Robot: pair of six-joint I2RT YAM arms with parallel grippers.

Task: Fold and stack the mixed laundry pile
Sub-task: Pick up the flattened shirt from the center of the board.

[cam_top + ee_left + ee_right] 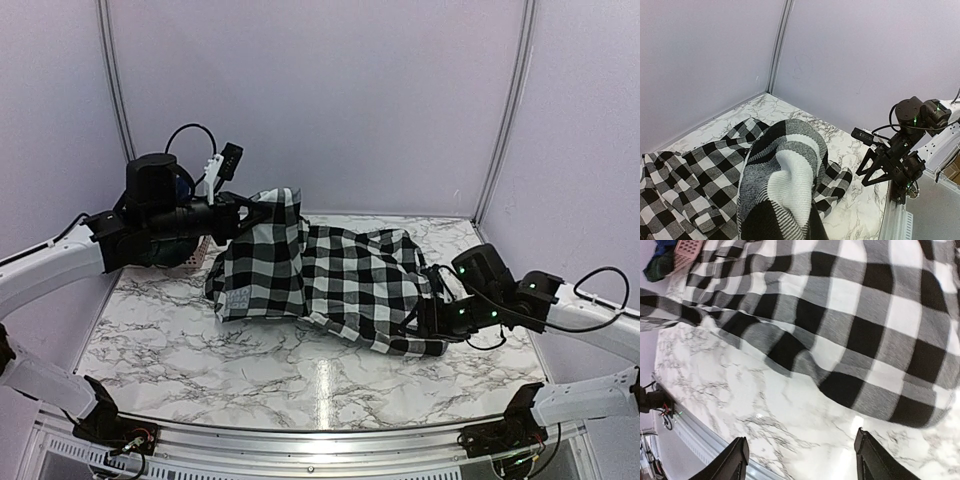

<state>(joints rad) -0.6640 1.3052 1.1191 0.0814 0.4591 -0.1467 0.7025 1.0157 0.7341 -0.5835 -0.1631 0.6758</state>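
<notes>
1. Bunched check cloth fills the foreground of the left wrist view. The black-and-white check shirt is drawn up against the lens, so the fingers there are hidden.
2. From above, the left gripper is seen clamped on a raised corner of the shirt. The rest is draped down across the middle and right of the marble table.
3. The right gripper is held low over bare marble, its fingers spread wide with nothing between them. The shirt's edge lies just beyond the tips.
4. The step in hand is judged to be spreading the shirt flat for folding, so a second corner is needed.
5. The right fingers are best slid forward along the table so that one passes under the edge. Only one layer should be pinched, near a corner rather than mid-edge.
6. Once a grip is made, the two corners should be drawn apart evenly, so the cloth is tensioned without being dragged off the near side.
7. A pink basket and some dark green cloth are glimpsed at the far left, and are best left alone for now.
</notes>
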